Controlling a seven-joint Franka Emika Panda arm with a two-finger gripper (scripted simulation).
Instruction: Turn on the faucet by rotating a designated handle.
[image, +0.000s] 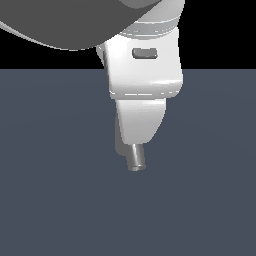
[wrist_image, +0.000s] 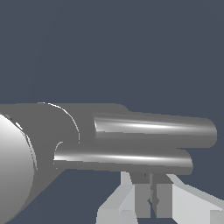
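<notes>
Grey polished metal throughout, so I'm judging the faucet (wrist_image: 39, 131) as rigid, fixed and slick; nothing here is going to flex or crush.

Going near to far, using the faucet's round cap as the landmark:

- Nearest in the wrist view, the gripper (wrist_image: 151, 199) is sitting just under the handle (wrist_image: 124, 158). The 2 fingers (wrist_image: 142, 199) are showing only a very thin gap, nearly closed, nothing between them. Whether they're touching the rod's underside, I can't tell.
- The handle is projecting sideways off the cap, a thin straight rod running roughly parallel to the spout.
- The spout (wrist_image: 157, 131) is lying just beyond the handle, clearly thicker, also heading away from the cap.
- In the exterior view the arm is blocking almost everything; only 1 short grey cylinder end (image: 136, 157) is poking out below the white hand, with a darker rounded grey part of the faucet behind it to the left. Can't tell if it's handle or spout.

Handling call:
- The rod is looking stiff and light to swing, but the smooth finish means a pinch could slip.
- Best contact is out near the free end, far from the cap, for the most leverage.
- A sideways push with the fingers' flank probably beats a grasp.
- Risk: snagging the spout, since it's sitting right next to the rod.
</notes>
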